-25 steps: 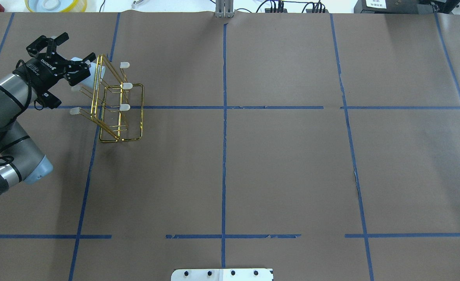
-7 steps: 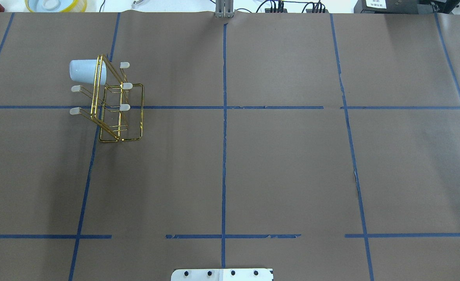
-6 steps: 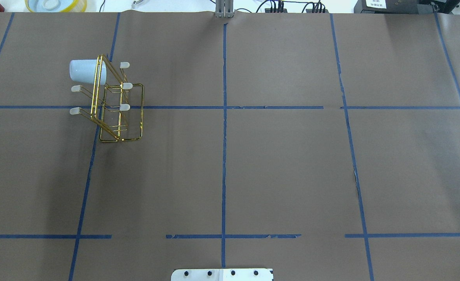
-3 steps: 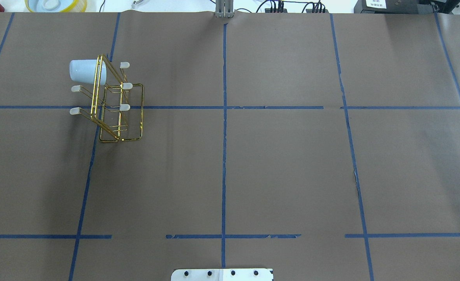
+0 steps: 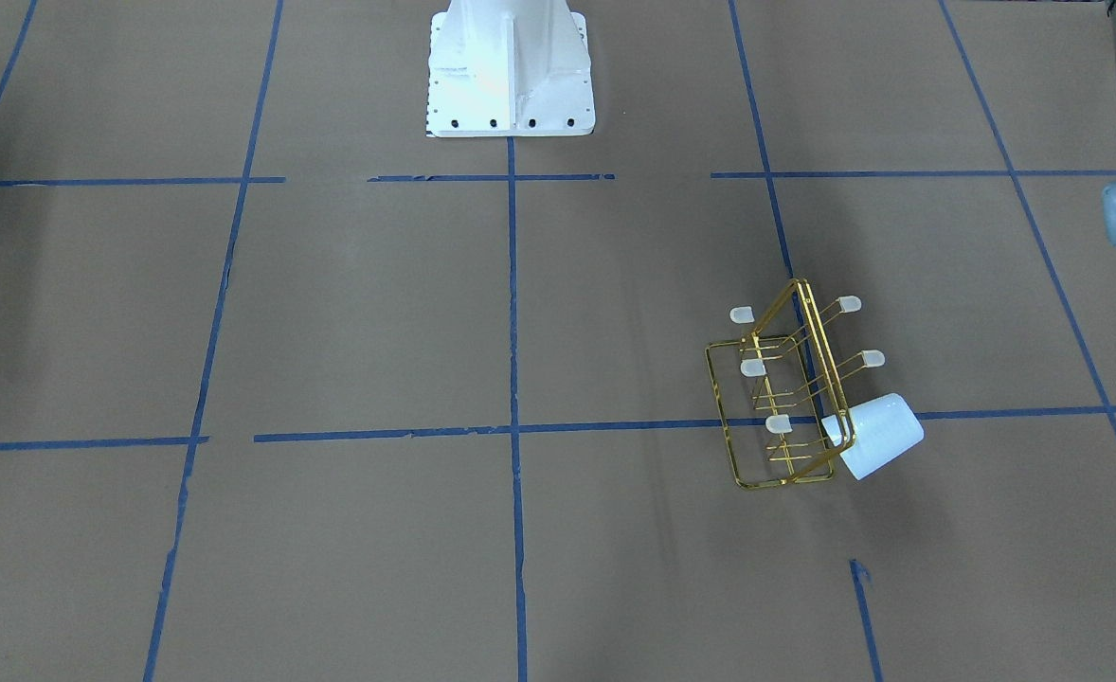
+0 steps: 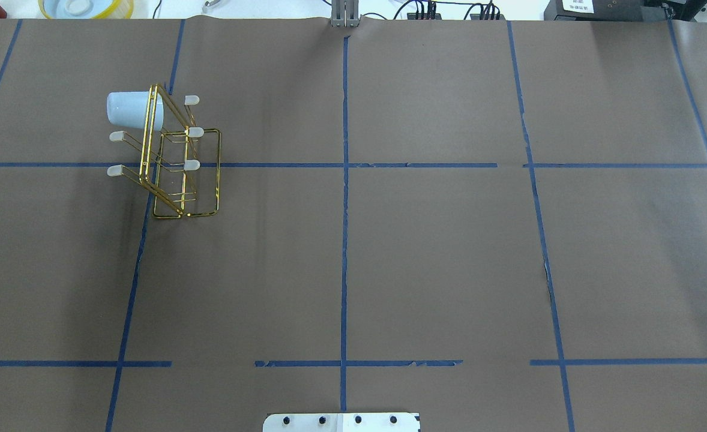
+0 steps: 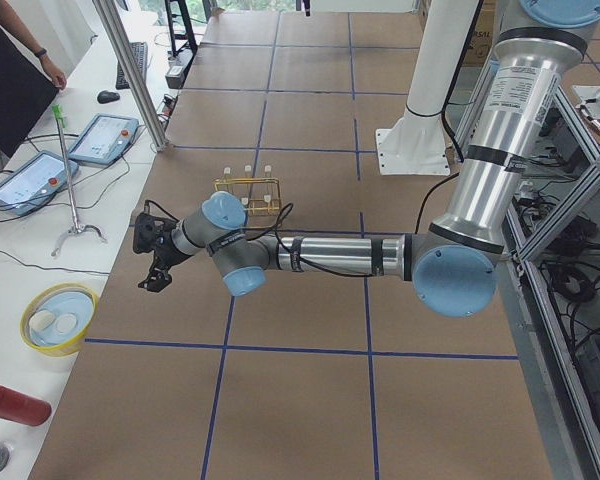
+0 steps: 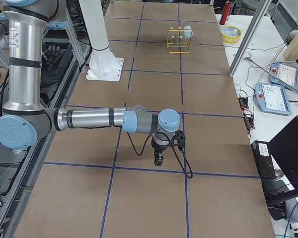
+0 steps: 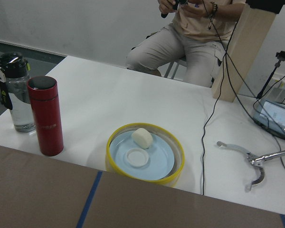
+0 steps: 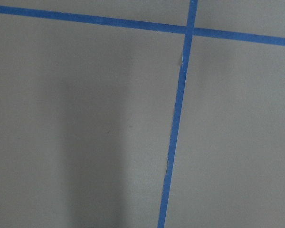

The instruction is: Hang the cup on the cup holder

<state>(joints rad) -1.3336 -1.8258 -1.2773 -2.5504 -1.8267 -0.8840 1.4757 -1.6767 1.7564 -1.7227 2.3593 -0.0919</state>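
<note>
Left gripper shows only from table end, small and dark: you can't tell whether jaws are apart. Same for right gripper. Cup mouth hidden behind rack wire. Cup matte, pale blue-white, tapered, hung tilted on far prong. Rack thin gold wire, translucent caps. Left gripper well apart from cup, near table edge. Right gripper far across table.
</note>
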